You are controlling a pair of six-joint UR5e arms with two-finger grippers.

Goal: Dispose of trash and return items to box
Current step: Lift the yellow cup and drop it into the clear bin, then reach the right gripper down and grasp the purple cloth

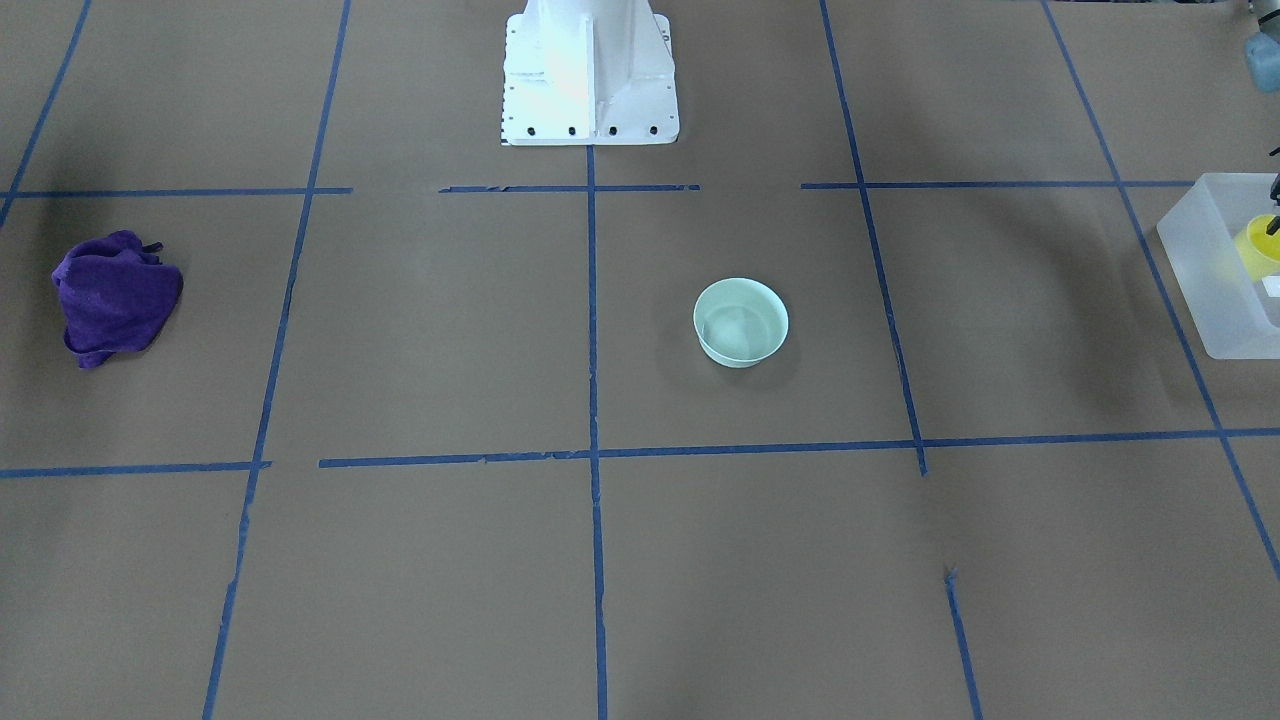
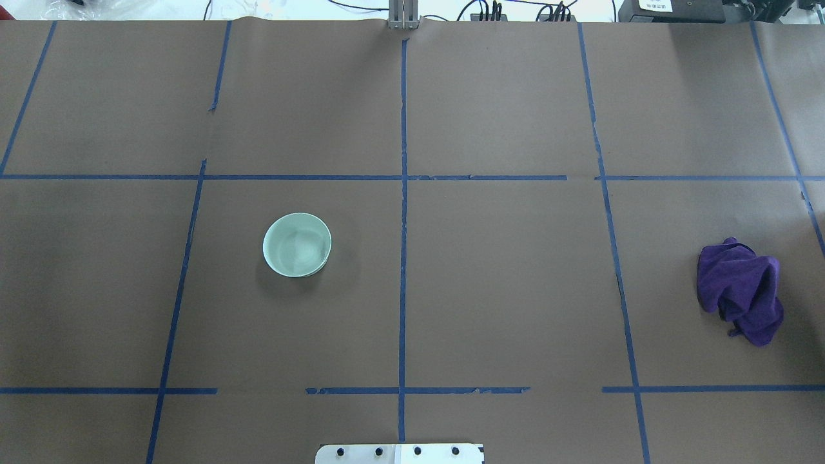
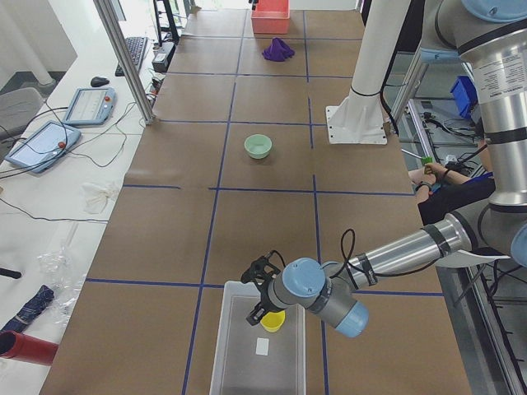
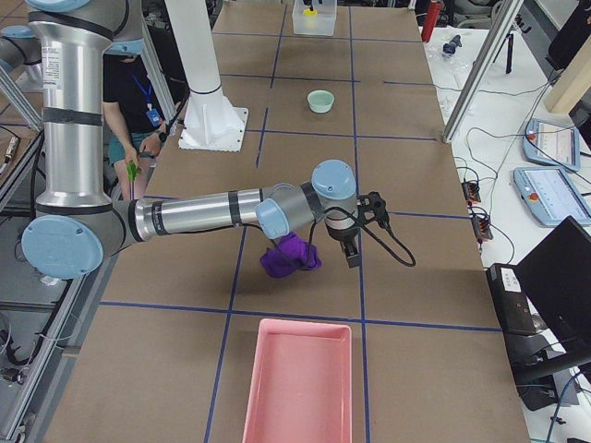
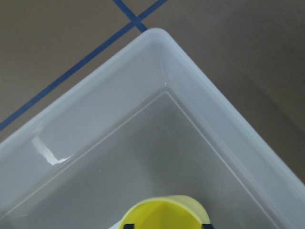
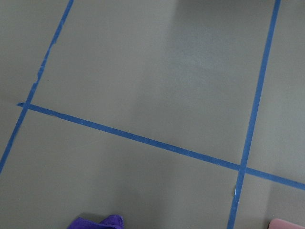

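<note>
Front-facing: shows bowl upright on tabletop, cup inside box at the edge

Left side: shows left end effector releasing cup within box walls

Left wrist: shows fingertips flanking cup rim

Right side: shows right end effector open, beside cloth

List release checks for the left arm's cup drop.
1. Cup inside box walls: ok.
2. Left gripper opening around the cup rim: ok.
3. Cup touching the box floor: cannot tell.
4. Bowl upright on table, outside the box: ok for next pick.
5. Right gripper open or shut: open; it hangs beside the cloth.
</note>
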